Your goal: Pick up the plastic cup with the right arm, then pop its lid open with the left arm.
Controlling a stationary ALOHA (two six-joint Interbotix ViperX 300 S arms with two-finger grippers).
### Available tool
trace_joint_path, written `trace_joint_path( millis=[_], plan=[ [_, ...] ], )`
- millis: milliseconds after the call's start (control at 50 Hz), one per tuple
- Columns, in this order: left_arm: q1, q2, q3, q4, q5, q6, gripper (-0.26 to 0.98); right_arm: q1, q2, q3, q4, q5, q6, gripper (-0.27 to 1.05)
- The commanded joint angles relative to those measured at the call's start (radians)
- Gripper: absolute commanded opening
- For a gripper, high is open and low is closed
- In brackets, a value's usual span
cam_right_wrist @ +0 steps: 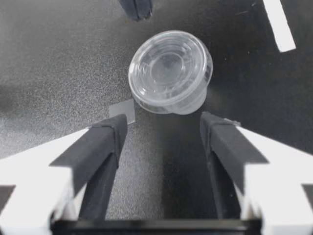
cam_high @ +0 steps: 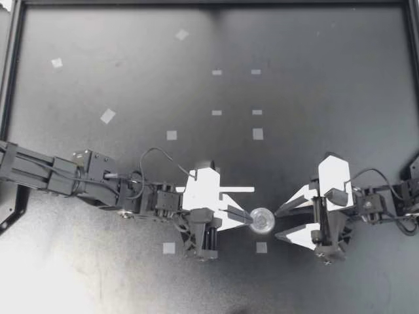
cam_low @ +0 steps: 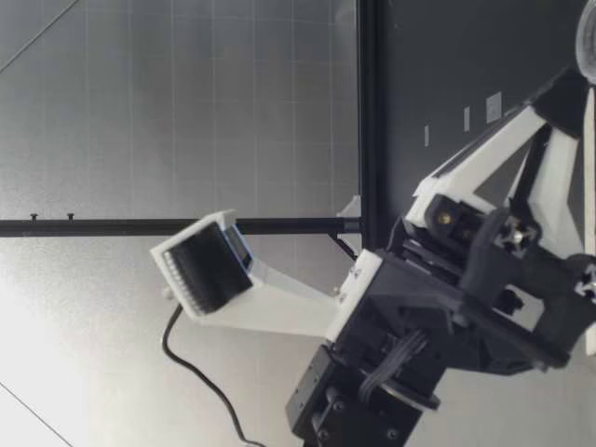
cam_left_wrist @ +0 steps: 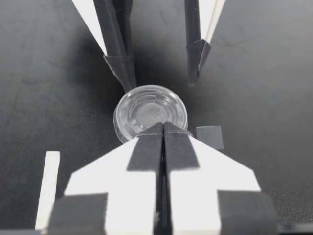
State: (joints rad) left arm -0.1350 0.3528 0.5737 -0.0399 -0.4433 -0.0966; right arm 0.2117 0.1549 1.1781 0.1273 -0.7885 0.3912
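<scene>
Dark tabletop [cam_high: 314,98], approach step: left end effector [cam_high: 249,220], closed and empty, hovers just above the clear cup [cam_high: 262,219] at its 9 o'clock rim. Right end effector [cam_high: 277,225], wide open at 3 o'clock, would need to straddle it to grip.

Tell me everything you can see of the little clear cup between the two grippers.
The small clear plastic cup is round, with what looks like a ringed lid on top and a body tapering below. It stands on the black table beside a tape square. My left gripper, shut, has its tips just above the cup's edge, not touching; my right gripper is open just short of it.
</scene>
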Motion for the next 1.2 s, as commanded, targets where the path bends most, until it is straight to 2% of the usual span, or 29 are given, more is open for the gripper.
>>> trace_joint_path(
  millis=[0,500,1180],
  plan=[
    [-0.002,-0.018,-0.02,0.0,-0.011,0.002,-0.07,0.006,0.0,-0.015,0.002,-0.011,-0.003,0.62],
    [-0.002,0.008,-0.028,0.0,-0.043,0.014,-0.07,0.002,0.048,-0.034,0.015,-0.049,-0.011,0.62],
    [-0.002,0.032,-0.038,-0.002,-0.041,0.017,-0.07,-0.009,0.101,-0.081,0.049,-0.049,-0.12,0.62]
  ],
)
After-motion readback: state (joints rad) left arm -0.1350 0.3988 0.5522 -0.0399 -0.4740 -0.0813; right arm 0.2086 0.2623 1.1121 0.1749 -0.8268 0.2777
